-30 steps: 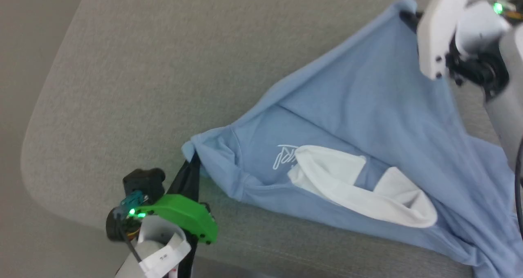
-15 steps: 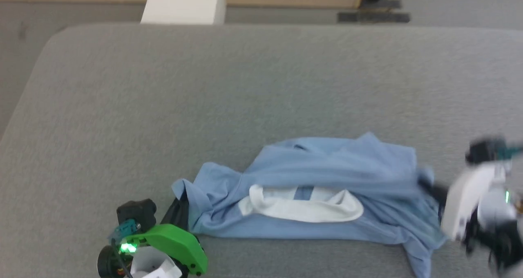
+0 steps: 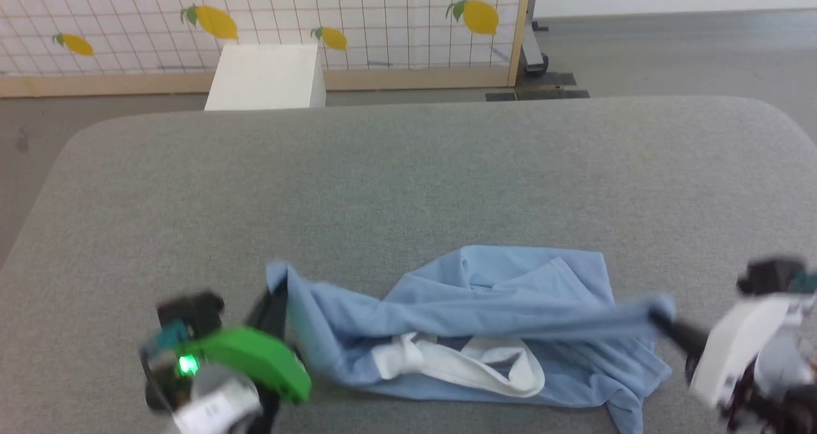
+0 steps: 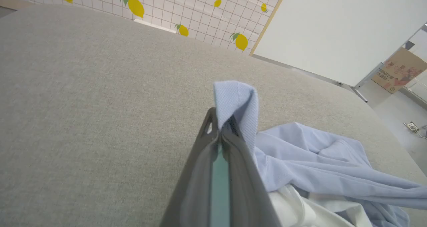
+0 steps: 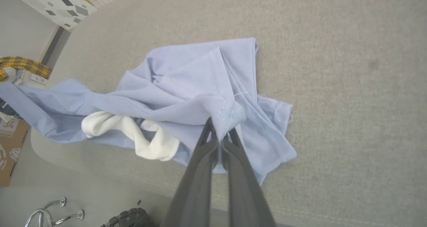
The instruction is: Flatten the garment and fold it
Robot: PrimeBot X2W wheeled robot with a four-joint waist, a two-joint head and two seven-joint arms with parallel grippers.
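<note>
Left claw (image 4: 220, 124), right claw (image 5: 220, 128) pinch rumpled knit garment (image 3: 504, 293); woven surface (image 3: 383, 172).

Test lab, lemon-print partition (image 3: 255, 19), cardboard box (image 4: 398, 70)

My R gripper (image 5: 219, 135) pinched tight on bunched fold of lt-blue garment (image 5: 186, 73); rest crumpled on grey surface (image 5: 333, 70) w/ white collar (image 5: 133, 133) showing.

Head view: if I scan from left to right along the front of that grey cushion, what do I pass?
left pincer, gripping one corner → shirt, bunched, with its white collar near the middle → right pincer, gripping the other end
</note>
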